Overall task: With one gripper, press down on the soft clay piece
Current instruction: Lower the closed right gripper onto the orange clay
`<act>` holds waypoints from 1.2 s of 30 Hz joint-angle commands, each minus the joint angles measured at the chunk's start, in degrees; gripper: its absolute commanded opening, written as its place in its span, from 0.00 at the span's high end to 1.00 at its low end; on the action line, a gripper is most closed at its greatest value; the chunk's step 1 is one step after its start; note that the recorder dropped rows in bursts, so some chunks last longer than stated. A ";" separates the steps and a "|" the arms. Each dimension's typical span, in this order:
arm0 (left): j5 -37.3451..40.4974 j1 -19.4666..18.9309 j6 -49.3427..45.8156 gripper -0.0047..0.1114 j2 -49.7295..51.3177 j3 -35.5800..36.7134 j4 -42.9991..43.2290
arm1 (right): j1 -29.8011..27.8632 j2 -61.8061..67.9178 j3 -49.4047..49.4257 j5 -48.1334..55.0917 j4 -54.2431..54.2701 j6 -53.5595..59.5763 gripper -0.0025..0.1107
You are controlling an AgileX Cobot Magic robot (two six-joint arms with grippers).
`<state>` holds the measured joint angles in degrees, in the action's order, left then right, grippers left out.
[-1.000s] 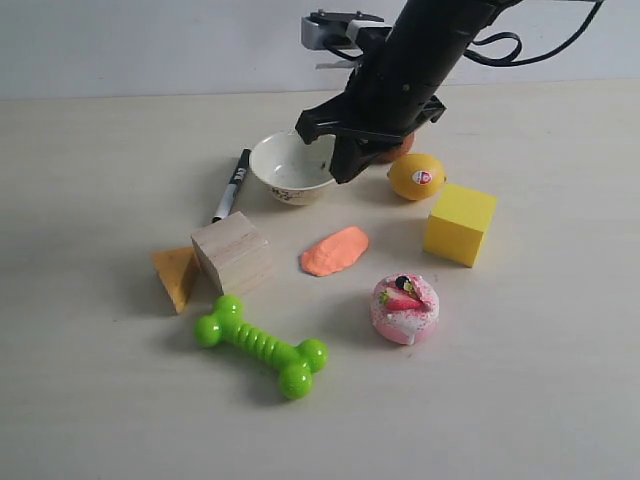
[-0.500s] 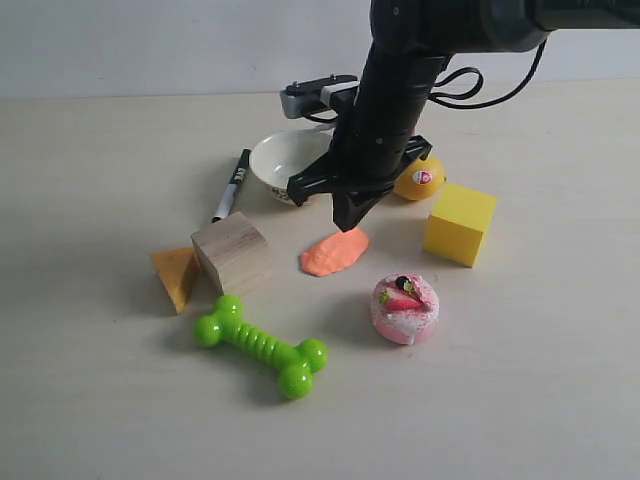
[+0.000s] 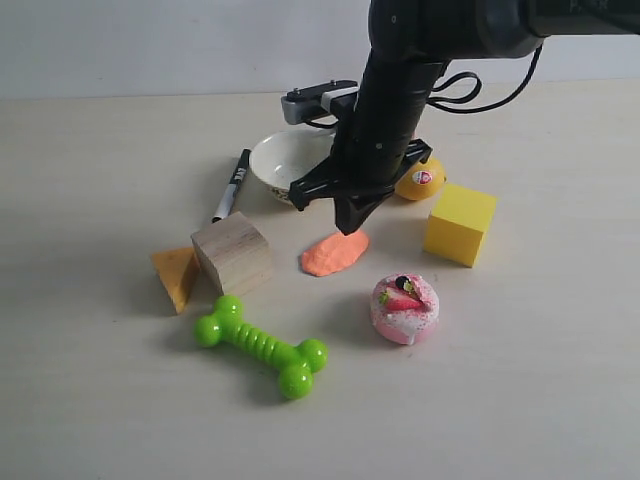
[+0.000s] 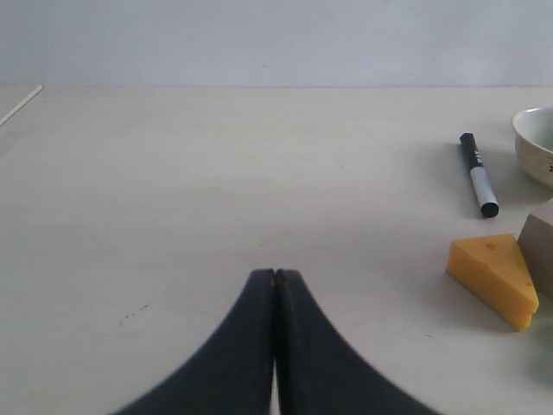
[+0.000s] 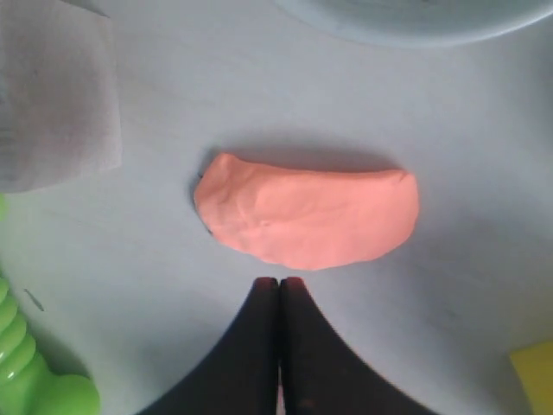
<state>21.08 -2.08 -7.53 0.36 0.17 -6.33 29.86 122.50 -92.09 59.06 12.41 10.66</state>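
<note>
The soft clay piece (image 3: 335,251) is a flat salmon-orange oval lying on the table between the wooden cube and the yellow cube. The right wrist view shows it (image 5: 307,220) smooth and whole. My right gripper (image 3: 348,226) hangs tip-down just over the clay's far end, jaws pressed together with nothing between them; its tips (image 5: 278,282) sit right at the clay's edge. Whether they touch the clay I cannot tell. My left gripper (image 4: 276,273) is shut and empty over bare table, away from the clay, and does not show in the exterior view.
Around the clay stand a wooden cube (image 3: 231,252), tan-orange wedge (image 3: 176,275), green bone toy (image 3: 260,346), pink cake toy (image 3: 404,308), yellow cube (image 3: 459,224), lemon (image 3: 420,177), white bowl (image 3: 287,165) and black marker (image 3: 232,184).
The right arm swung from above the bowl toward the clay and came down, then sank very slightly further in the last half second. The clay has not moved.
</note>
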 commanded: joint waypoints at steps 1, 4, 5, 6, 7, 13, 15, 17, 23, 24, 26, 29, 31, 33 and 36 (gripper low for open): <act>-0.50 -0.04 -0.04 0.96 -0.36 -0.17 0.15 | 0.06 1.64 -1.32 -0.53 -0.79 0.68 0.98; -0.50 -0.04 -0.04 0.96 -0.36 -0.17 0.15 | 0.06 1.90 -1.56 -3.19 -0.16 -0.60 0.98; -0.50 -0.04 -0.04 0.96 -0.36 -0.17 0.15 | 0.06 1.90 -1.60 -4.07 0.07 -0.89 0.98; -0.50 -0.04 -0.04 0.96 -0.36 -0.17 0.15 | 0.06 1.90 -1.60 -5.03 0.46 -0.89 0.98; -0.50 -0.04 -0.04 0.96 -0.36 -0.17 0.15 | 0.06 1.90 -1.60 -5.92 0.44 -0.89 0.98; -0.50 -0.04 -0.04 0.96 -0.36 -0.17 0.15 | 0.06 1.90 -1.60 -4.54 0.44 -2.07 0.98; -0.50 -0.04 -0.04 0.96 -0.36 -0.17 0.15 | 0.06 2.02 -1.60 -4.58 0.44 -2.07 0.98; -0.50 -0.04 -0.04 0.96 -0.36 -0.17 0.15 | 0.06 2.02 -1.60 -4.36 0.48 -2.21 0.98; -0.50 -0.04 -0.04 0.96 -0.36 -0.17 0.15 | 0.06 2.37 -1.60 -4.57 0.58 0.04 0.98; -0.50 -0.04 -0.04 0.96 -0.36 -0.17 0.15 | 0.06 2.37 -1.60 -4.81 0.58 1.36 0.98; -0.50 -0.04 -0.04 0.96 -0.36 -0.17 0.15 | 0.06 2.37 -1.60 -4.92 0.72 1.77 0.98; -0.50 -0.04 -0.04 0.96 -0.36 -0.17 0.15 | 0.06 2.37 -1.60 -5.32 0.72 0.53 0.98; -0.50 -0.04 -0.04 0.96 -0.36 -0.17 0.15 | 0.06 2.37 -1.60 -5.19 0.49 0.07 0.98; -0.50 -0.04 -0.04 0.96 -0.36 -0.17 0.15 | 0.06 2.37 -1.60 -4.82 -0.26 0.07 0.98; -0.50 -0.04 -0.04 0.96 -0.36 -0.17 0.15 | 0.06 2.37 -1.60 -4.39 -0.49 -0.39 0.98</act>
<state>21.08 -2.08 -7.53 0.36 0.17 -6.33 29.86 124.95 -93.30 54.32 12.34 10.65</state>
